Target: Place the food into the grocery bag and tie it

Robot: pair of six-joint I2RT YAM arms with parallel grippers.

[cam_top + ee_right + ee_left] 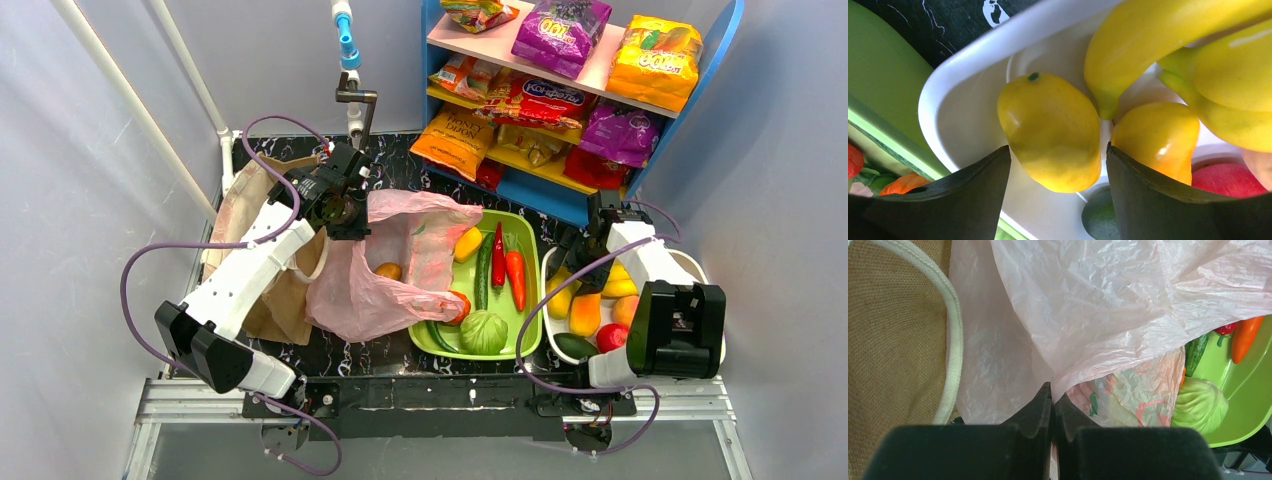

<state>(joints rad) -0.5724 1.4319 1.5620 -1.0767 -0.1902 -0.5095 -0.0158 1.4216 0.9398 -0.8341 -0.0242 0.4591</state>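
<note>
Black desk point(400, 362) with white swirls holds two trays, and a blue shelf point(540, 203) full of snack packs point(560, 35) stands at the back. On the left side of the desk lies the pink bag point(370, 295), thin and crinkly. It sits between a brown bag point(893, 340) and the green tray point(1248, 385), and its right side hangs over the edge of that tray. The left tool point(1053, 395) is closed tight, with a bit of the pink bag's top edge pinched between its two fingers and held up at the back. That makes the bag's mouth gape, and one small round food point(388, 270) shows inside it. A cabbage point(1198, 405), a cucumber point(1195, 352) and a carrot point(1245, 337) lie in the green tray, just beside the pink plastic. The white tray point(963, 115) is to the right of the green one, and the two touch. The right tool point(1058, 147) hangs low over the white tray with its fingers spread wide. One finger is on each side of a yellow fruit point(1050, 130), and it is not squeezing it. I cannot tell if the fingers touch the fruit. Bananas point(1148, 35) and a red apple point(1228, 180) lie close by in the same tray.
</note>
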